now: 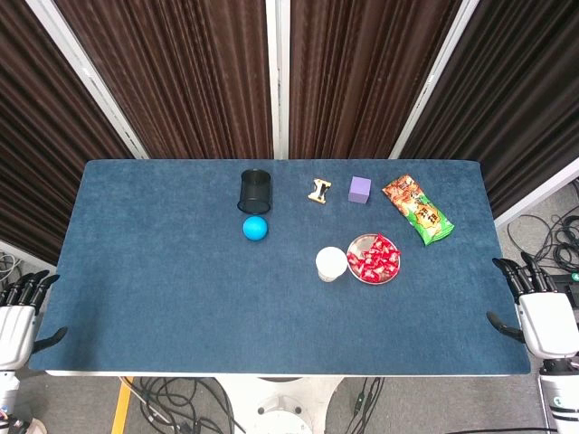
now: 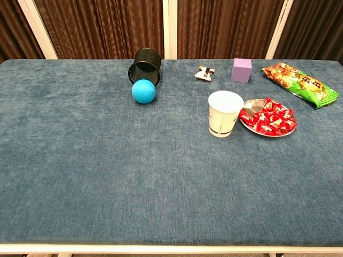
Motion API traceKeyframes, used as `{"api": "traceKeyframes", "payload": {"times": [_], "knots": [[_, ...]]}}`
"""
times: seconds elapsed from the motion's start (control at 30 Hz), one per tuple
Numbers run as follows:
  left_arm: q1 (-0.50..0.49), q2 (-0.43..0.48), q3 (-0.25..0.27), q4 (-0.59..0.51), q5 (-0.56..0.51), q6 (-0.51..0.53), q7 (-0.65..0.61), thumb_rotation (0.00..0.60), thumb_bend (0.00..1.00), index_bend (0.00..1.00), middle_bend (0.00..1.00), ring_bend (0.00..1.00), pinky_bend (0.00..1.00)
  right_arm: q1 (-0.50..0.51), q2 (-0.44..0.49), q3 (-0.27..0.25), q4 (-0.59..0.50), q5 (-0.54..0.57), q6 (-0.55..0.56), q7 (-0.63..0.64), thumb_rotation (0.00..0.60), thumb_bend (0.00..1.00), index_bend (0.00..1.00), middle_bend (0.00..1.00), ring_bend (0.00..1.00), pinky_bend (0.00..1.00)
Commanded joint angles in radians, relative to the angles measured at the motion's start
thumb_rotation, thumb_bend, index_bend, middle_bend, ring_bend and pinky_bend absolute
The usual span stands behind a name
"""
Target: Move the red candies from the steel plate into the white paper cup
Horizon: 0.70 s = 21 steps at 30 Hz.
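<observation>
Several red wrapped candies (image 1: 374, 259) (image 2: 269, 116) lie heaped on a small steel plate (image 1: 357, 245) (image 2: 248, 103) right of the table's middle. A white paper cup (image 1: 331, 264) (image 2: 225, 113) stands upright, touching the plate's left side. My left hand (image 1: 20, 312) hangs open off the table's left edge near the front corner. My right hand (image 1: 539, 307) hangs open off the right edge, well clear of the plate. Only the head view shows the hands.
A black mesh cup (image 1: 256, 190) (image 2: 144, 66) and a blue ball (image 1: 255, 228) (image 2: 143, 90) sit at the back centre. A small wooden piece (image 1: 319, 190) (image 2: 204, 73), a purple cube (image 1: 359, 189) (image 2: 242, 69) and a green-orange snack bag (image 1: 416, 209) (image 2: 299, 77) lie behind the plate.
</observation>
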Motion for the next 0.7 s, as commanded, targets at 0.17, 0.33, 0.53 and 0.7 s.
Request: {"api": "traceKeyframes", "payload": {"times": [0.17,0.33,0.53,0.7], "knots": [[-0.006,0.001,0.001,-0.004,-0.007,-0.017,-0.016,0.600,0.00,0.24,0.24,0.15,0.20,-0.002,0.004,0.002,-0.003,0.009,-0.016,0.003,0.600,0.10,0.12,0.18,0.01,0.21],[-0.007,-0.002,0.002,-0.003,-0.003,-0.018,-0.035,0.600,0.00,0.24,0.24,0.15,0.20,0.059,0.026,0.021,-0.034,0.020,-0.113,-0.019,0.600,0.10,0.12,0.23,0.02,0.22],[-0.001,-0.008,0.005,0.007,-0.003,-0.013,-0.056,0.600,0.00,0.24,0.24,0.15,0.20,0.211,-0.021,0.073,-0.047,0.076,-0.327,-0.155,0.600,0.09,0.17,0.27,0.02,0.22],[0.004,-0.012,0.008,0.020,-0.019,-0.023,-0.074,0.600,0.00,0.24,0.24,0.15,0.20,0.340,-0.131,0.110,0.014,0.161,-0.509,-0.251,0.600,0.08,0.20,0.26,0.02,0.22]]}}
